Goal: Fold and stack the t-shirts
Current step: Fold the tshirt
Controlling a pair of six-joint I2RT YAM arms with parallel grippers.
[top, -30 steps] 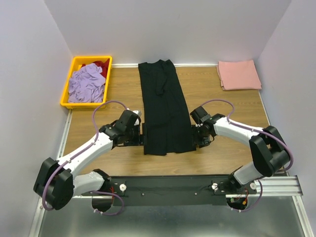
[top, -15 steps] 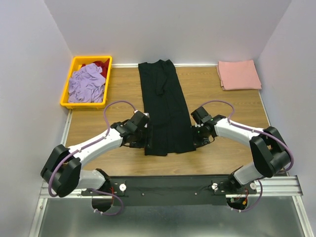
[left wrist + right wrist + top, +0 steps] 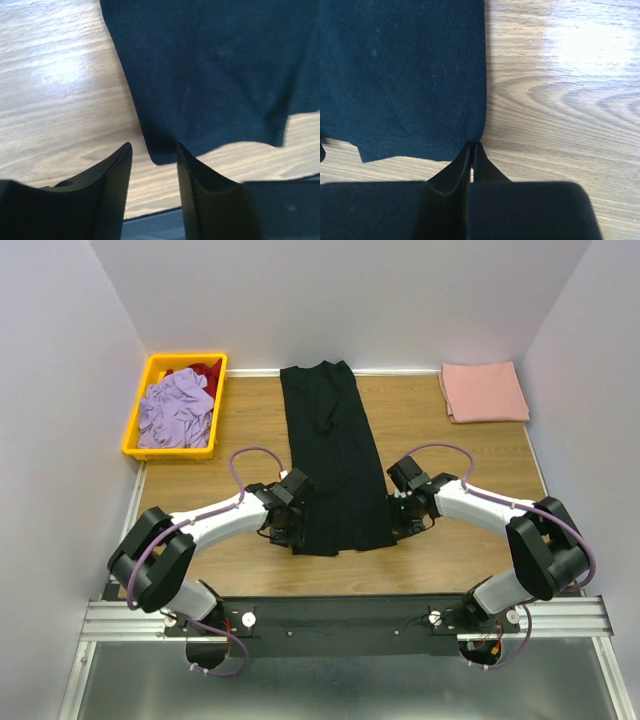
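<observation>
Black tee laid long on wood, a gripper at each near corner

Yellow bin sits far left at the back of the wooden table, holding a crumpled lavender garment with a red garment bunched at its rear corner.

Left gripper is low at the near-left corner of the black t-shirt. In the left wrist view its fingers are spread apart with a clear gap. The shirt's corner lies just ahead of that gap. Nothing is between the pads, and bare wood shows to the left of the cloth.

The black t-shirt is mid-table, folded lengthwise into a narrow strip. It runs from the back wall toward the arms, lying flat, with a sleeve fold visible on the upper half. The near hem is slightly uneven.

Right gripper is at the near-right edge of the same shirt. In the right wrist view the fingers are pressed together with no gap. Their tips meet right at the cloth's right edge, just above the hem. The cloth narrows into the tips, so it reads as a pinch on the edge. Wood grain with a bright glare patch lies to the right.

Salmon-pink t-shirt is far right at the back, folded into a flat rectangle, well apart from the black one.
</observation>
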